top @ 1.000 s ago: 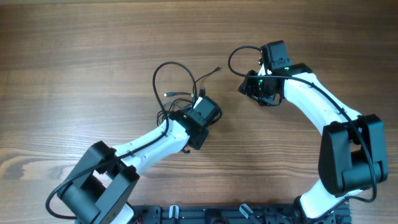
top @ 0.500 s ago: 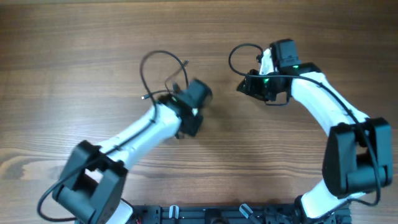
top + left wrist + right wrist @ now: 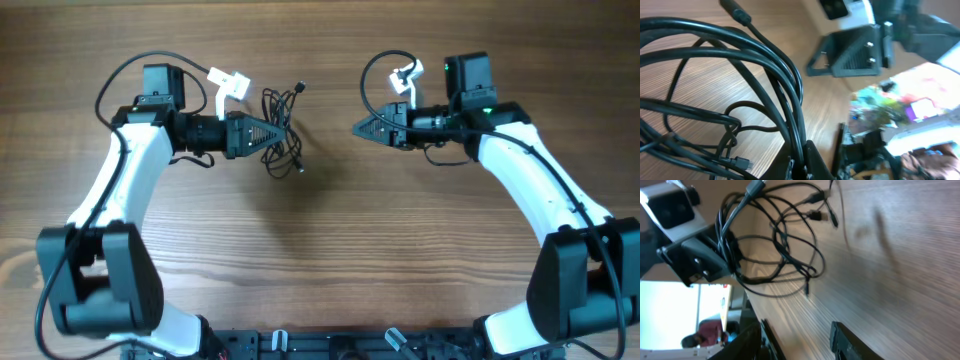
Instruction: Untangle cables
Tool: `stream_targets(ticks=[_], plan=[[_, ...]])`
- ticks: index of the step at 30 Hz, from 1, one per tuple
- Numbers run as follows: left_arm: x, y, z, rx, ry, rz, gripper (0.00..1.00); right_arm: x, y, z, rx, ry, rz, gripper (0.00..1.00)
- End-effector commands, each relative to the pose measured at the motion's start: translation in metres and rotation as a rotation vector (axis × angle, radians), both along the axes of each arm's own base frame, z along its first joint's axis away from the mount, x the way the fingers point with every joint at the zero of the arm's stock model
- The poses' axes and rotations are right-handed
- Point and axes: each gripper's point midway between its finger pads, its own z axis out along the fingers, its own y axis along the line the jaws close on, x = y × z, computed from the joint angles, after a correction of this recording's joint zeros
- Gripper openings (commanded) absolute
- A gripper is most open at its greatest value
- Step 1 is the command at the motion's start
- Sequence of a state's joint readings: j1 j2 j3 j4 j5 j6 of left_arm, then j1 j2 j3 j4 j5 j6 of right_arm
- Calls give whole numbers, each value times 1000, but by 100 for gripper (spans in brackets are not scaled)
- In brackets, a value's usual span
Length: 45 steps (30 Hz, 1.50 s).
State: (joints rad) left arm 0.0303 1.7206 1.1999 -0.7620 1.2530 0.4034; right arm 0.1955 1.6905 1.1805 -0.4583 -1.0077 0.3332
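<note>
Now the left fingers [image 3: 255, 133] are pressed together on the cables [image 3: 283, 140]; the left wrist view shows several strands running down into the pinch at the fingers [image 3: 810, 162], with the cables [image 3: 765, 75] fanning out in loops above. The bunch sits just left of the middle of the tabletop [image 3: 320, 250], toward its far edge, with one plug tip [image 3: 300, 88] sticking out toward that edge. I cannot tell whether the lower loops touch the wood.

The right fingers [image 3: 375, 128] are spread and hold nothing. In the right wrist view they [image 3: 845, 337] frame a bare gap, with the cables [image 3: 785, 245] well ahead of them. They point at the bunch from the right, apart from it.

A second ago the left fingers were nearer the middle, reaching up from the near edge, and the cables lay in a loose tangle around them. The left arm [image 3: 130, 190] has since swung out to the left side, its fingers now aiming right, and the bunch is tighter. The right fingers, turned downward before, now lie level and face left.
</note>
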Motion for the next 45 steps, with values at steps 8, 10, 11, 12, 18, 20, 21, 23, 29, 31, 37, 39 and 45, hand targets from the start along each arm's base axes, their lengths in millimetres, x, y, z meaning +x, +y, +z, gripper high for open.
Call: stream_targets(ticks=[8, 10, 11, 12, 18, 20, 21, 23, 29, 31, 37, 39, 45], plan=[[2, -9, 23, -303, -111, -108, 8, -7, 69, 7, -125, -479, 211, 47], [2, -9, 23, -304, -96, -106, 8, -10, 80, 4, -180, -604, 272, 46], [3, -9, 23, -306, -79, -103, 8, -2, 81, -1, -251, -634, 234, 46], [3, -9, 23, -307, -68, -102, 8, 5, 81, -3, -302, -664, 202, 46], [3, -9, 23, -310, -27, -96, 7, 16, 95, 14, -292, -778, 168, 45], [3, -9, 23, -311, -9, -93, 6, 19, 97, 18, -287, -801, 160, 45], [3, -9, 23, -311, -8, -93, 7, 20, 97, 19, -286, -816, 164, 46], [3, -9, 23, -312, 8, -91, 7, 20, 97, 20, -288, -833, 169, 45], [3, -9, 23, -314, 31, -87, 6, 18, 103, 10, -285, -820, 191, 45], [3, -9, 23, -314, 33, -87, 6, 20, 104, 11, -284, -836, 192, 45], [4, -8, 23, -315, 50, -82, 6, 18, 103, 6, -300, -842, 214, 4], [5, -5, 24, -315, 49, -73, 6, 13, 97, -6, -345, -822, 246, 4], [23, 41, 24, -321, 53, 58, 5, 19, 55, -44, -583, -699, 203, 4]])
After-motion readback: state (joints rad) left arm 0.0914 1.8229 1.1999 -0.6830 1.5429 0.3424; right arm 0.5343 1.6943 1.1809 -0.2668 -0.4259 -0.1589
